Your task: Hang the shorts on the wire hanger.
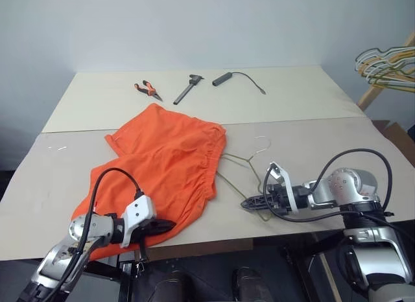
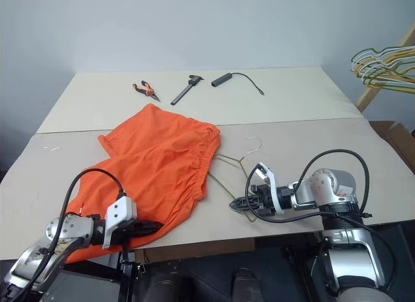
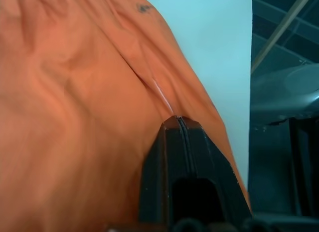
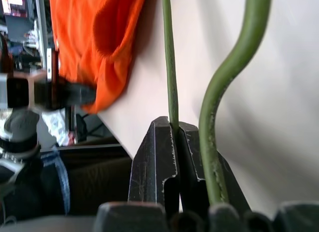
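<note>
Both grips set: left pincer (image 1: 170, 223) pinching shorts (image 1: 172, 162) hem lower left, right pincer (image 1: 245, 202) clamped on wire hanger (image 1: 243, 164); next, likely threading hanger into waistband.

Your pale desk (image 1: 311, 101) carries the orange shorts (image 1: 165, 166) beside the wire hanger (image 1: 243, 169); pliers (image 1: 148, 89), a dark hand tool (image 1: 188, 88) and a black cable (image 1: 238, 78) lie at the far edge.

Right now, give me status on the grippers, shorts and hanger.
Left gripper shut on shorts hem. Right gripper shut on wire hanger. Hanger partly under waistband, nothing blocking.
</note>
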Controlling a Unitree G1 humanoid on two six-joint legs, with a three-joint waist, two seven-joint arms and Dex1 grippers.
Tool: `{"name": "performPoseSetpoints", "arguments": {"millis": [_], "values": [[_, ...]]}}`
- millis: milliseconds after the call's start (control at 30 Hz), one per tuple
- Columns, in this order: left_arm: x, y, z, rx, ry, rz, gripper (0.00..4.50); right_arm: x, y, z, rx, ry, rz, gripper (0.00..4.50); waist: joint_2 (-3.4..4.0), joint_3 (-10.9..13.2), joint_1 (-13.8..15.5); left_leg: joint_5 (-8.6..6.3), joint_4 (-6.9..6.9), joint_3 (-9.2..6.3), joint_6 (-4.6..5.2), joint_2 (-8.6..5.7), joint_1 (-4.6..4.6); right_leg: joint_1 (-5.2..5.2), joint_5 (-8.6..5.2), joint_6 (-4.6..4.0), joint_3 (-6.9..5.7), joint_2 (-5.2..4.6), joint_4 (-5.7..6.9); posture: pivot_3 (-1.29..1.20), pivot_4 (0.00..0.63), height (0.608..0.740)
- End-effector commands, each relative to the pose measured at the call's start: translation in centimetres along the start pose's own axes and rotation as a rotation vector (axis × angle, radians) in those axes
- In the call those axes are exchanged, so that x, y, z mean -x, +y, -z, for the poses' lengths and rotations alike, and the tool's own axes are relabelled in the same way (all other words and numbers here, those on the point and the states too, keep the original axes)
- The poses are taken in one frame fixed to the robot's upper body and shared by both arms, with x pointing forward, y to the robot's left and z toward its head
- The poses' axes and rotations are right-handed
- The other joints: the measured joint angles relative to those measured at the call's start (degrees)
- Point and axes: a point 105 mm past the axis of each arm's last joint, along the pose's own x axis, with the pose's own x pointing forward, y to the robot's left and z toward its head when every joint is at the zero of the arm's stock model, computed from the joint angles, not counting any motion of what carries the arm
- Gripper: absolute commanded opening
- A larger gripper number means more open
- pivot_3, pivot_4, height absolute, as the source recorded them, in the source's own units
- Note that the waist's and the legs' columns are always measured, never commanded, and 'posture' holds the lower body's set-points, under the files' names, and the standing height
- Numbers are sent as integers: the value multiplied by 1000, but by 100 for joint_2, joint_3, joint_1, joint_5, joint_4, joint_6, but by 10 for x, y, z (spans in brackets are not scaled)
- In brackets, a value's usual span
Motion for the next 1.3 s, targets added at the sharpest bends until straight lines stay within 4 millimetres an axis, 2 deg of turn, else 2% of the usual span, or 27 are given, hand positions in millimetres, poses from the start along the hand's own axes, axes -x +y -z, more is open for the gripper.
{"name": "performPoseSetpoints", "arguments": {"millis": [33,333,433,567,667,767,900,933,1100,1300], "values": [[2,-5,5,15,26,9,16,5,6,-18,36,-64,-2,0,2,-1,10,0,0,0,0,0,0,0,0,0,0,0,1,22,89,740],[5,-5,5,15,25,-2,16,7,1,-45,19,-181,16,0,6,-3,4,2,0,1,-3,-3,1,0,1,-2,0,0,1,34,89,740],[6,-5,5,18,21,-4,16,12,9,-34,70,-122,-15,0,8,-3,19,2,-1,0,-4,-3,-1,-1,1,-2,0,0,1,37,89,740],[7,-5,5,20,18,-9,16,22,8,-34,70,-133,-21,0,9,-4,19,3,-2,0,-6,0,-4,-2,1,-2,0,-1,-2,35,87,740],[7,-3,3,12,11,-19,16,26,23,-11,155,-18,-81,0,9,-3,34,1,-3,-3,-1,-1,-6,-3,1,-2,-1,-1,-3,33,86,740],[7,0,0,9,-1,-27,16,31,29,8,206,66,-96,0,10,-4,24,-2,-6,-5,2,2,-5,-5,0,-2,-2,-1,-3,33,84,740],[5,1,-2,7,-5,-28,16,38,28,11,209,68,-102,0,9,-5,-2,-2,-3,-1,3,3,0,-2,2,-4,0,-1,-3,28,79,740],[5,1,-2,6,-5,-25,16,39,27,8,208,52,-105,0,9,-5,-1,-2,-3,0,3,3,1,-3,3,-4,1,-2,-3,24,79,740],[5,-2,-1,3,1,-7,16,37,23,-31,149,-114,-102,0,9,-6,-3,-1,-3,7,1,-1,-1,-6,5,-7,3,-1,-3,20,77,740],[5,-5,-1,6,1,0,16,14,11,-50,114,-149,-40,0,11,-9,10,11,-5,6,-19,-3,-6,-8,4,-7,0,2,-1,28,76,740]]}}
